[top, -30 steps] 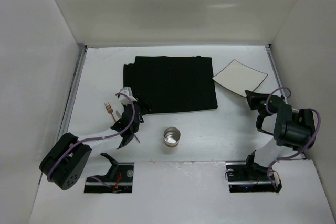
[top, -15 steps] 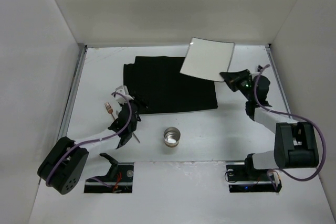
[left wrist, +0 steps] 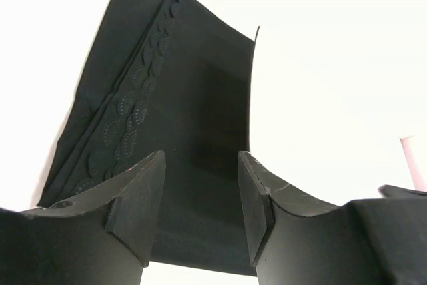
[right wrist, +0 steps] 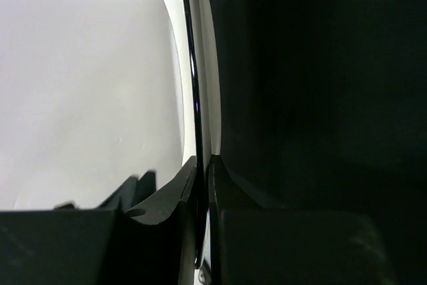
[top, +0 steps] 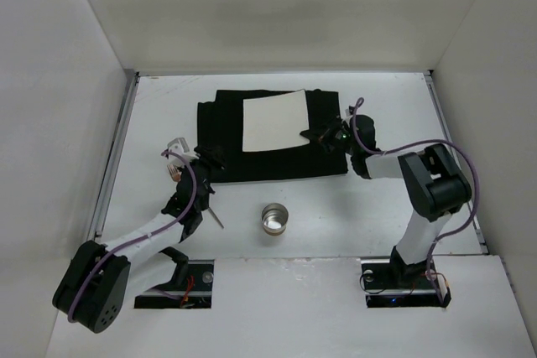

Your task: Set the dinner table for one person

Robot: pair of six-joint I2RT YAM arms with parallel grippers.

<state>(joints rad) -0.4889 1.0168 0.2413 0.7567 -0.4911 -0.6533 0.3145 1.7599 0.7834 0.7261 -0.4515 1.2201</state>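
Counter (top: 377, 207), walled on three sides, lies under everything, with the mat (top: 323, 161) toward its far middle. Your right arm is folded low and swung left, and the right tool (top: 313, 134) pinches the right edge of the plate (top: 273, 121) over the mat. Your left arm stretches forward along the counter, and the left tool (left wrist: 200, 198) stands spread, facing the mat's near left corner.
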